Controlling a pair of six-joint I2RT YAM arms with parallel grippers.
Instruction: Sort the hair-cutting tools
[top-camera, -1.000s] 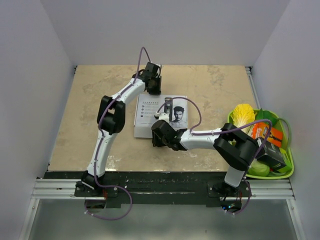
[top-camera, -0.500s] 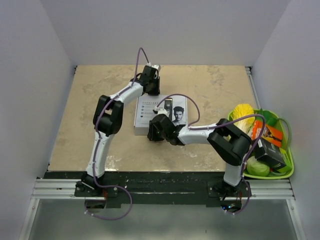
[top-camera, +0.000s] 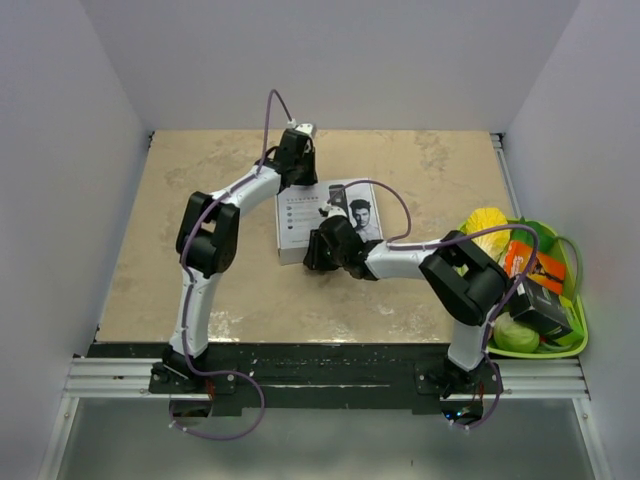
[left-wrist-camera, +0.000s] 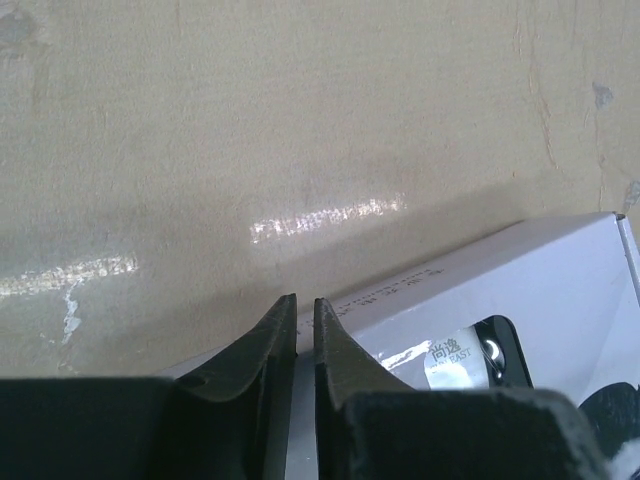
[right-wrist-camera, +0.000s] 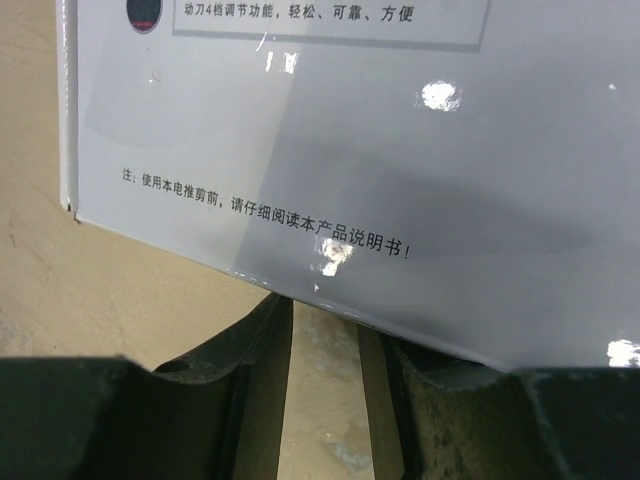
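Observation:
No hair-cutting tools show outside the packaging; only the white cardboard box (top-camera: 300, 222) printed with a clipper and a man's face lies mid-table. My left gripper (top-camera: 302, 180) hangs over the box's far edge (left-wrist-camera: 560, 290). Its jaws (left-wrist-camera: 306, 300) stand a thin slit apart, all but shut, with nothing seen between them. My right gripper (top-camera: 322, 245) is at the box's near edge. Its jaws (right-wrist-camera: 325, 305) are open with bare table between them, and the box (right-wrist-camera: 350, 130) covers the fingertips.
A green basket (top-camera: 578, 345) sits at the right edge with toy vegetables, among them a yellow cabbage (top-camera: 487, 225), and a black object (top-camera: 540, 308) I cannot identify. White walls close in the beige table (top-camera: 180, 200) on three sides.
The box has slid a little away and to the right and turned slightly. Only the right gripper followed it. The left jaws have narrowed.

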